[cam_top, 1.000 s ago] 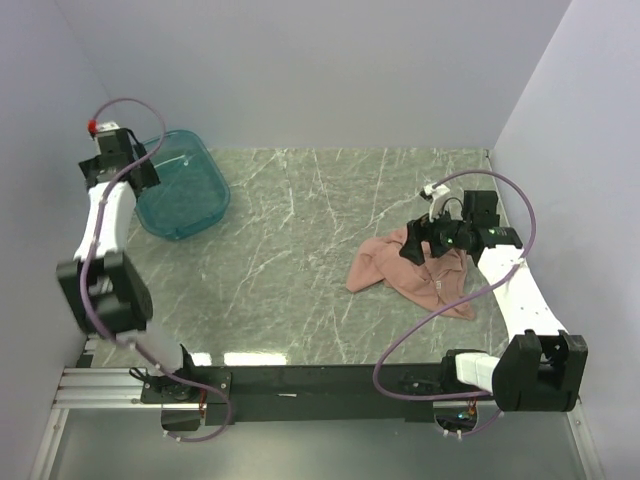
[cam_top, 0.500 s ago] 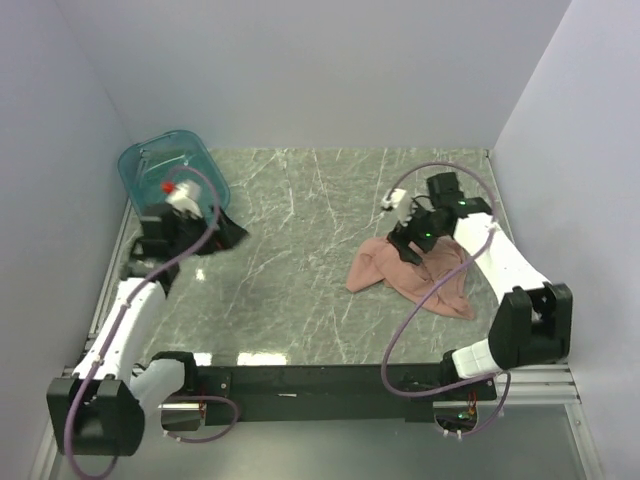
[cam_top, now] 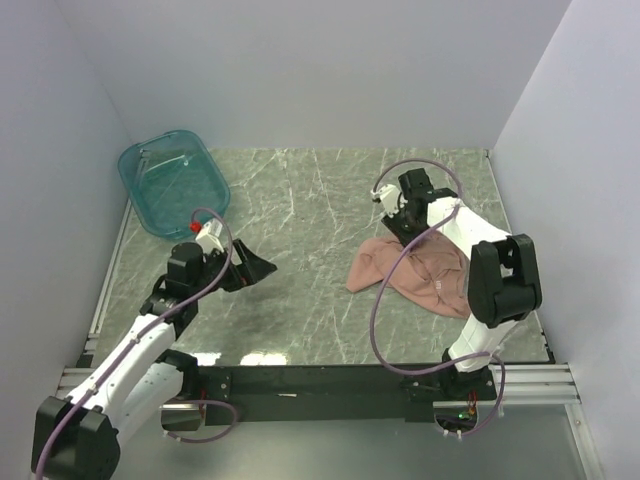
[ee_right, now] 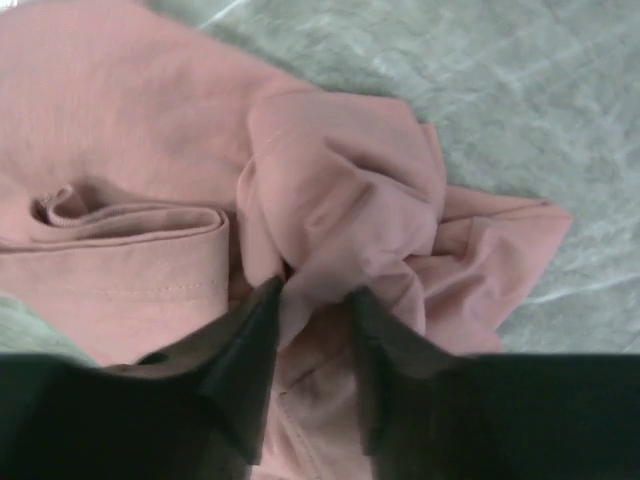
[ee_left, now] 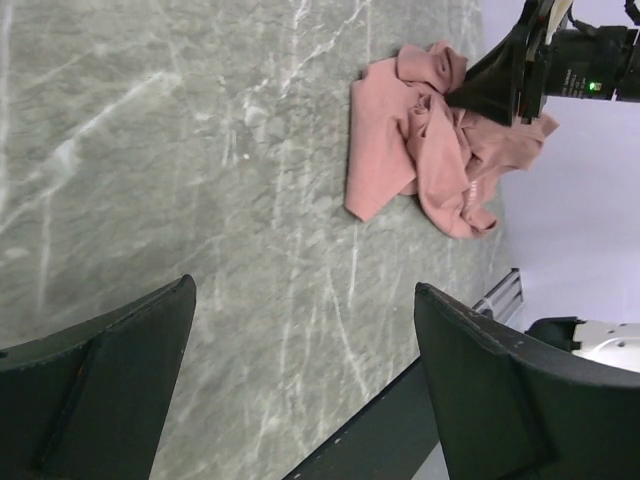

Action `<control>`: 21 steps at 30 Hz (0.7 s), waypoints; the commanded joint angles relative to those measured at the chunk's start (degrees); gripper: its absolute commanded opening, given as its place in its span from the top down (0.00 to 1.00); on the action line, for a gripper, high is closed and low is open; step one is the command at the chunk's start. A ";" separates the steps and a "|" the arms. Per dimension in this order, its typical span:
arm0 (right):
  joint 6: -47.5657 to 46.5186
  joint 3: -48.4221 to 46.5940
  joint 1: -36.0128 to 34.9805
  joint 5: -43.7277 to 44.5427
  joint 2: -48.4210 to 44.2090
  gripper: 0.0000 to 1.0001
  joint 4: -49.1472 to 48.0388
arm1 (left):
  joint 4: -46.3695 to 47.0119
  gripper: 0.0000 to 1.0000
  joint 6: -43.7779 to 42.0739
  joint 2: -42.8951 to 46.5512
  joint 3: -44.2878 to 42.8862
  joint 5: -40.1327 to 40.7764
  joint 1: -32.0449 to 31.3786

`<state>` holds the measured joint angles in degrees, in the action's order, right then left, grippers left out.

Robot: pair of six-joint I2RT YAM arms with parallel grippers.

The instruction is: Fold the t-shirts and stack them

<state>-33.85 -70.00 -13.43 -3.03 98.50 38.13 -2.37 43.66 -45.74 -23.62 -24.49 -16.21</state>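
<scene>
Your right fingers [ee_right: 240,380] have just pinched a fold of the t-shirt [cam_top: 415,275], crumpled on the bench's [cam_top: 300,210] right side. Your left fingers [ee_left: 110,390], spread empty, have left the tub [cam_top: 172,180], so unfolding can start.

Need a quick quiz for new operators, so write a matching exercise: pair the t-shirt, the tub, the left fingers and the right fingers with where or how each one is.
Things
1. t-shirt
2. tub
3. left fingers
4. right fingers

Place or state
A. spread wide apart above the bare table
B. empty, at the far left corner
C. crumpled in a heap on the right side
D. pinching a fold of pink cloth

Pairs: 1-C, 2-B, 3-A, 4-D
</scene>
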 commanded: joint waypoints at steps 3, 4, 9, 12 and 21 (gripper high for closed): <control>5.10 -4.71 -0.19 0.75 -4.89 0.84 -1.48 | 7.99 0.06 3.97 -5.05 -0.64 2.87 -4.43; 5.37 -5.58 -0.02 0.48 -6.98 0.88 -1.13 | 9.74 0.07 4.67 -6.63 -1.16 3.13 -5.49; 6.42 -9.45 1.65 -3.64 -12.62 1.00 2.38 | 13.62 0.09 4.16 -21.30 -6.69 6.73 -14.62; 6.77 -12.61 4.20 -9.96 -14.99 1.00 5.02 | 12.40 0.11 1.61 -32.02 -14.16 8.31 -18.84; 5.54 -20.00 12.46 -21.49 -24.22 1.00 9.24 | 7.03 0.21 -8.42 -56.47 -36.15 6.74 -24.22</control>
<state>-28.23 -86.32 -2.37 -19.25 77.80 46.17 5.52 39.70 -98.59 -55.22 -17.52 -39.24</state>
